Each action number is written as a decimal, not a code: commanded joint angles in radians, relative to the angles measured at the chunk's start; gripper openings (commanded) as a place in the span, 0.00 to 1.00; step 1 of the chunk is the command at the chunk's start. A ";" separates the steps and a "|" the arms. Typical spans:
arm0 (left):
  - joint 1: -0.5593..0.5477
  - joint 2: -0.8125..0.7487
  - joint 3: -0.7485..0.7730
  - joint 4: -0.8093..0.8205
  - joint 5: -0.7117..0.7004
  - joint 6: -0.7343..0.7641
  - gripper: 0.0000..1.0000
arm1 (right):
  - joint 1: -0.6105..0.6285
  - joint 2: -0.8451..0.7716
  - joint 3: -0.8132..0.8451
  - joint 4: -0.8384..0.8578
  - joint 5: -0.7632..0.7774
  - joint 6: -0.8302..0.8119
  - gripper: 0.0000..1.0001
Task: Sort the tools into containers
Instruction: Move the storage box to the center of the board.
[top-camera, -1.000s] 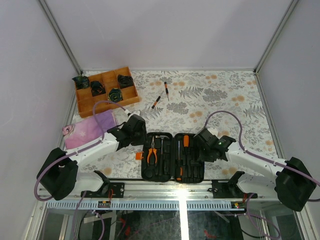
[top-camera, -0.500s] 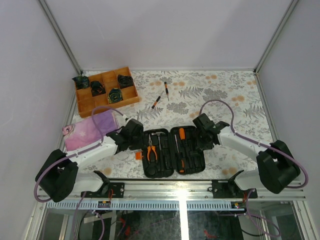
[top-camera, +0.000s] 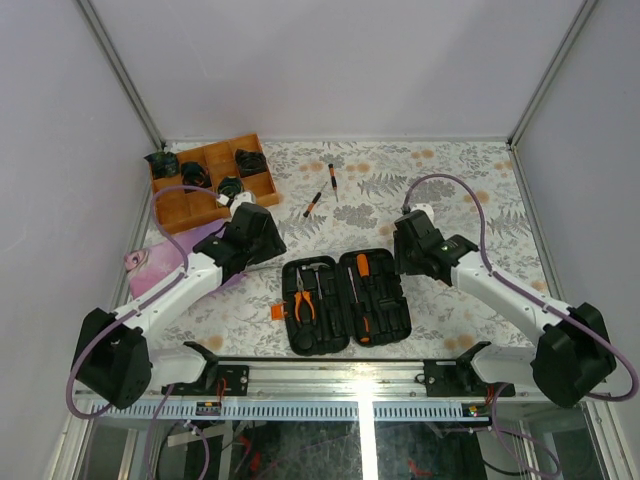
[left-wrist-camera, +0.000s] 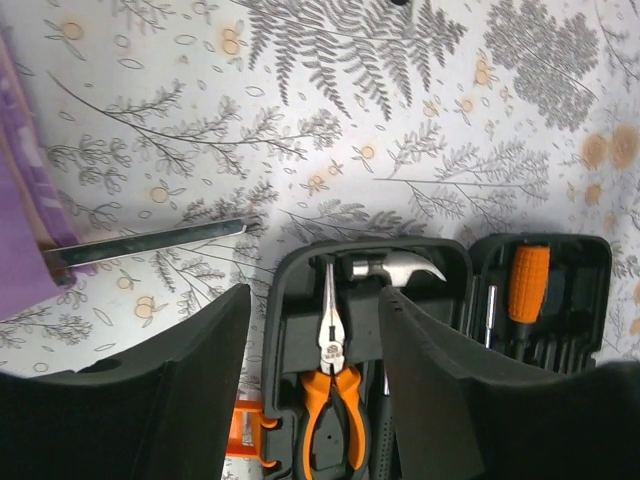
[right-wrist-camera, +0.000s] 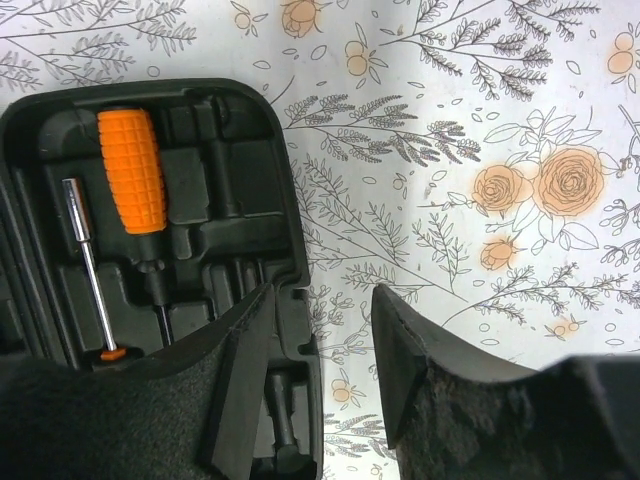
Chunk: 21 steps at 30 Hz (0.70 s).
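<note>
Black and laid open like a book, the case (top-camera: 345, 300) sat near the front edge of the table (top-camera: 450, 180) in the top view, between your two arms. Two short drivers (top-camera: 313, 204) lay loose on the table, farther back than the case. The near one was slanted, near-left to far-right. The far one pointed almost straight away from you. Your left gripper (top-camera: 258, 232) was closer to them than your right gripper (top-camera: 415, 245). They lay ahead of it and a bit to its right. The table around them was bare, so I think you had room to come down. The wooden tray (top-camera: 212, 180) stood well off to the left.

In the left wrist view, your left gripper (left-wrist-camera: 312, 300) had its fingers apart and held nothing. Under it you could see the pliers (left-wrist-camera: 330, 370) and the hammer (left-wrist-camera: 395, 268) in their slots. A thin metal strip (left-wrist-camera: 150, 240) poked out from the purple cloth (left-wrist-camera: 15, 200). I could not tell what it was.

In the right wrist view, your right gripper (right-wrist-camera: 322, 295) also had its fingers apart and was empty. It hung over the right rim of the case (right-wrist-camera: 230, 110). A fat orange screwdriver (right-wrist-camera: 130, 170) lay inside.
</note>
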 joint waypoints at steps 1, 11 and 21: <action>0.040 0.022 0.035 -0.049 -0.033 0.022 0.54 | -0.004 -0.048 -0.003 0.024 -0.026 -0.042 0.51; 0.158 0.051 0.015 -0.080 0.004 0.007 0.59 | -0.004 -0.096 -0.033 0.083 -0.256 -0.111 0.55; 0.334 -0.018 -0.023 -0.052 0.181 -0.005 0.62 | -0.003 -0.060 0.019 0.168 -0.412 -0.215 0.65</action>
